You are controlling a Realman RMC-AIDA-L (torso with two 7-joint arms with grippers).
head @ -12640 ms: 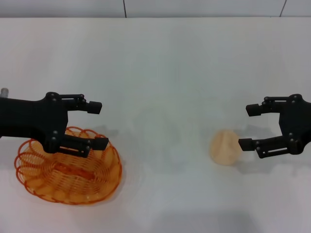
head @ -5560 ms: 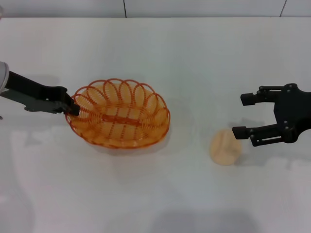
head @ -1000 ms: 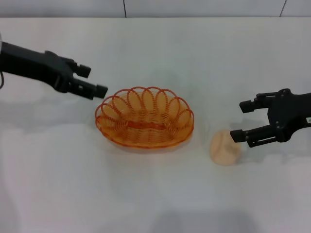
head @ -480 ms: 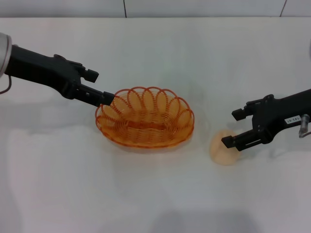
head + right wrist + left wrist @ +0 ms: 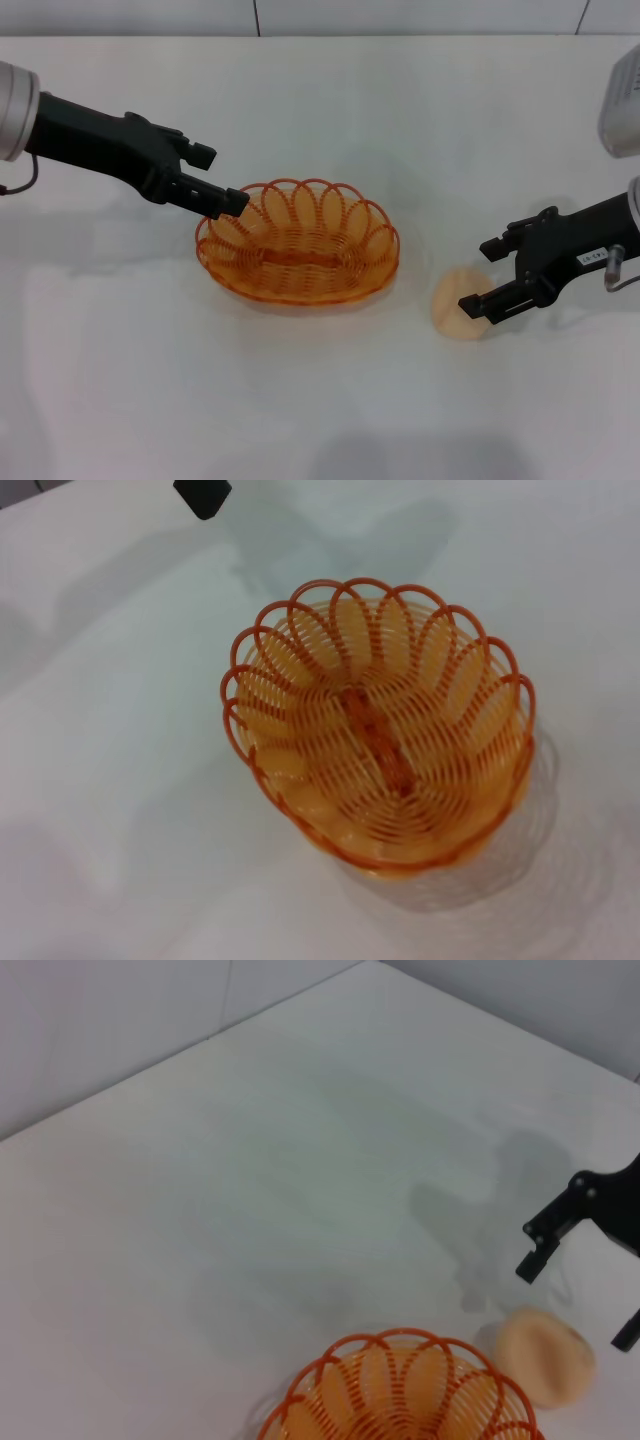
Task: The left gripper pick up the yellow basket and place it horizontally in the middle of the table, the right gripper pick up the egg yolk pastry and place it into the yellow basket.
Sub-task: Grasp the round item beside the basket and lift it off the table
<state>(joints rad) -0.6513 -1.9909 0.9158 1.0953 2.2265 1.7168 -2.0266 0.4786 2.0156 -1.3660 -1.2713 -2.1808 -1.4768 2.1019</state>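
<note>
Bright, even overhead light falls on the white table [image 5: 320, 120], washing it nearly featureless with a mild sheen and no hard glare. Shadows are soft and pale: a faint grey smudge lies at about 5 o'clock of the yellow basket [image 5: 380, 740] in the right wrist view, and diffuse arm shadows spread toward 3 o'clock in the left wrist view. The head view is slightly soft overall, and the basket's wires blur near the frame's lower edge in the left wrist view.
</note>
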